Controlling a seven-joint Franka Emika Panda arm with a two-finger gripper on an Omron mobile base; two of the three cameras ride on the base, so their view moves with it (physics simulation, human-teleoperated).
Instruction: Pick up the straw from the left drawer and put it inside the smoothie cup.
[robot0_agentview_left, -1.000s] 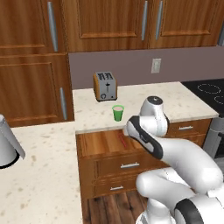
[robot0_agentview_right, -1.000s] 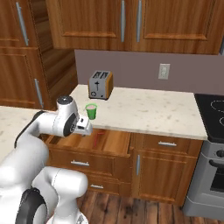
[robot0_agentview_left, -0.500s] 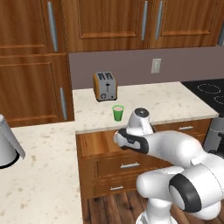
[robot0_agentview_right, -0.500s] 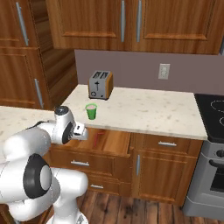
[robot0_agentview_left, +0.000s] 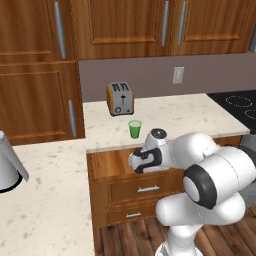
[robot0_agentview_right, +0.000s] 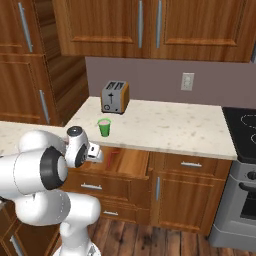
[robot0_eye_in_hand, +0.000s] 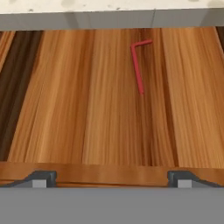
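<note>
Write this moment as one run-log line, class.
phase: reaching | end effector: open, empty, over left drawer | straw: flat in drawer | smoothie cup: on counter

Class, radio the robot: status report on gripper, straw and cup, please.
Gripper open, empty, above the left drawer. Straw lying flat on the drawer bottom, untouched. Smoothie cup upright on the counter. Nothing blocking the straw.

Light is even and soft across both base views, a flat rendered brightness with no glare. The pale speckled stone bench (robot0_agentview_left: 175, 112) reads brightest; the dark wooden upper cabinets (robot0_agentview_right: 150, 25) are dimmer. A faint shadow lies under the bench edge toward 12 o'clock in the hand view, over the open brown wooden drawer (robot0_eye_in_hand: 87, 109). Edges look slightly soft and pixelated; the thin red straw (robot0_eye_in_hand: 138, 70) is crisp enough. No edge distortion shows.
</note>
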